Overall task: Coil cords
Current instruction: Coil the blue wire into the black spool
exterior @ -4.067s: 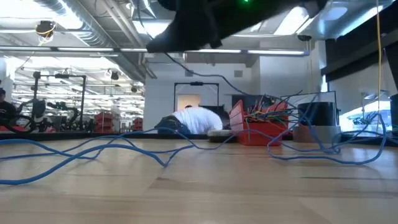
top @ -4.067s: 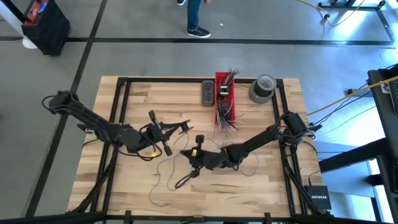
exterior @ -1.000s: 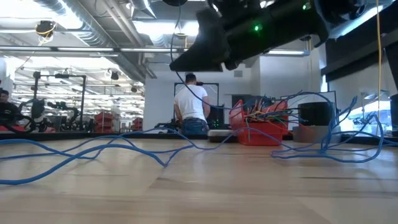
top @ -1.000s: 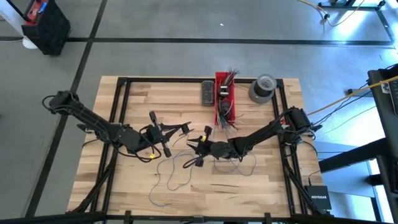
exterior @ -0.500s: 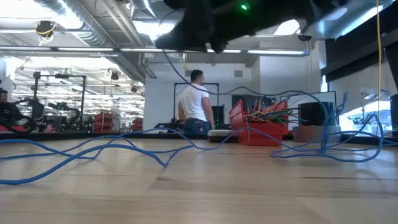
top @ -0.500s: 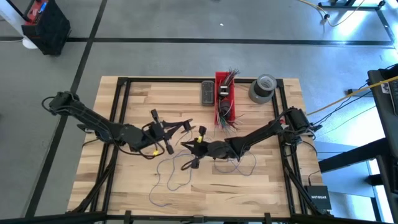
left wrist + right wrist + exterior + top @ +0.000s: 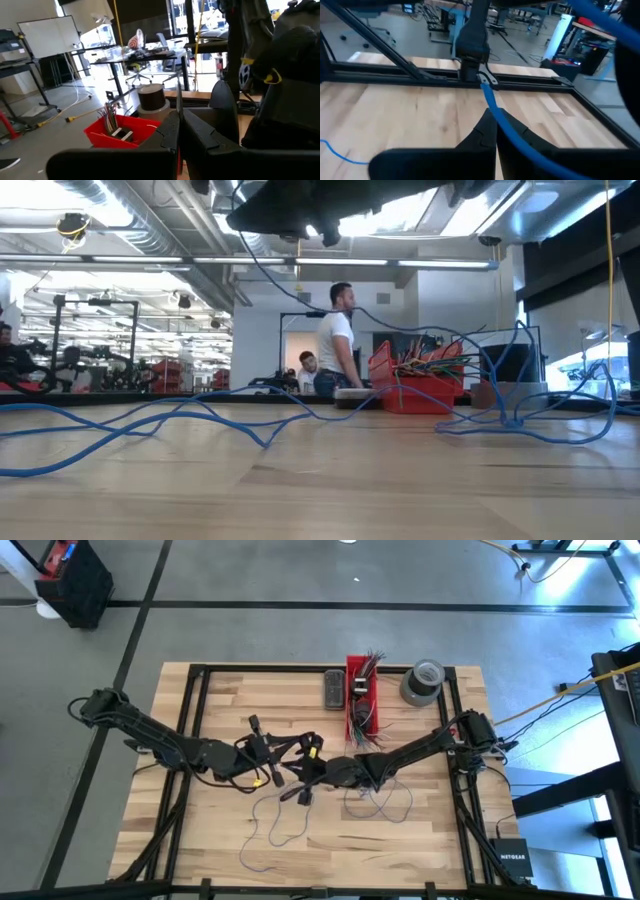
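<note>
Both arms meet just before the red bin [image 7: 360, 700]. The right gripper [image 7: 492, 131] has its jaws clenched on a blue cord [image 7: 492, 102]; the left gripper [image 7: 178, 131] is clenched too, on what I cannot tell. The cord looks light and limp, so grip near a bend.

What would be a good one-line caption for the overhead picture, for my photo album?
Two robot arms meet mid-table, the left gripper and right gripper both shut, blue cord looping loosely across the wooden table.

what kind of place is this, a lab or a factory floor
Most likely a robotics lab or workshop inside a large industrial hall: exposed ceiling ducts, rows of equipment racks, a whiteboard and rolling office chairs beyond the wooden table.
</note>
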`<state>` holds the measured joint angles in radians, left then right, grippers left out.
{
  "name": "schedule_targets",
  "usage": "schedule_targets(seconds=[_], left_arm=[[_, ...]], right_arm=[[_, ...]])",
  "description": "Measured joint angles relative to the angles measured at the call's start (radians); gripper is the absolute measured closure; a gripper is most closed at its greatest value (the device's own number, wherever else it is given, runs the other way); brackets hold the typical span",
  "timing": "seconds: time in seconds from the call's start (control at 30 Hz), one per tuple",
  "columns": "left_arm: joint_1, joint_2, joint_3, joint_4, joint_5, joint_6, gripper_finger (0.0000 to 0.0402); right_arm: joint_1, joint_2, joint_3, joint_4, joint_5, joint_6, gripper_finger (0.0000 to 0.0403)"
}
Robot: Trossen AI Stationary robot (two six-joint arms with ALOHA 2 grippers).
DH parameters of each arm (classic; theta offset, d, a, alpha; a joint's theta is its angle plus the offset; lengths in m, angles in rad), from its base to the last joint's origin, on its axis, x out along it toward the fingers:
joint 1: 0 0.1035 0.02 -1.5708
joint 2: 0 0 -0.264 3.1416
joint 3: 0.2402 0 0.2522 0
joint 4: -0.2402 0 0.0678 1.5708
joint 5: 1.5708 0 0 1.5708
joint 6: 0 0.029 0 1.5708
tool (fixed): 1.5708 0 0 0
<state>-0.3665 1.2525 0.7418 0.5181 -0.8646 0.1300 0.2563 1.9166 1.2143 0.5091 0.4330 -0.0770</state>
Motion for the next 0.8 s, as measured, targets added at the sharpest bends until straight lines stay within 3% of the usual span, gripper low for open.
schedule_targets(seconds=[0.4, 0.57, 0.8], left_arm=[[0.000, 0.009, 0.001, -0.013, -0.103, 0.033, 0.0396], [-0.016, 0.009, -0.002, -0.023, -0.153, 0.064, 0.0396], [-0.015, 0.008, -0.002, -0.018, -0.168, 0.063, 0.0396]], right_arm=[[0.016, -0.016, 0.062, -0.219, -0.167, 0.148, 0.0401], [0.047, -0.055, 0.065, -0.420, -0.118, 0.148, 0.0400], [0.107, -0.156, 0.063, -0.581, 0.079, 0.138, 0.0400]])
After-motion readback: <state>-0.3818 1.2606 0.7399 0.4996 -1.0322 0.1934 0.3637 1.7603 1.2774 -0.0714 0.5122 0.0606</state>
